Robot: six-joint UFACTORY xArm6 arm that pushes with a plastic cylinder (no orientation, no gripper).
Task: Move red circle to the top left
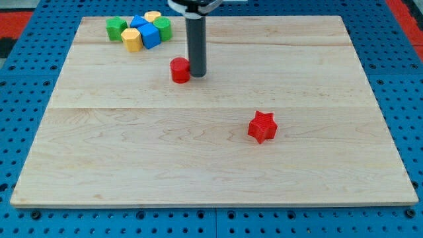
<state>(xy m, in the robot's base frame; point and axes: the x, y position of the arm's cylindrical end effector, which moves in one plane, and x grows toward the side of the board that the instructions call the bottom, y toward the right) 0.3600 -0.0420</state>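
- Up near the view's top, found the red circle [180,69] on the wooden counter [211,158], a little left of centre and upright on its flat face.
- Saw my tip [197,74] down at the counter surface, just beside the red circle on its right side, touching or all but touching; could not tell which.
- Rose straight up from there as a dark rod [196,43], running out of the view's top.
- Carried no hand at all, so nothing held, nothing wide or narrow to report.
- Lay clustered in the top left corner: a green block [116,28], a yellow hexagonal block [132,39], a blue block [151,36] with another blue block [139,22] behind it, a second yellow block [153,16] and a second green block [162,27], all packed close together.
- Sat apart from that cluster, the red circle, below and to its right.
- Rested alone a little right of the view's centre, a red star [262,127], far from the tip and the red circle.
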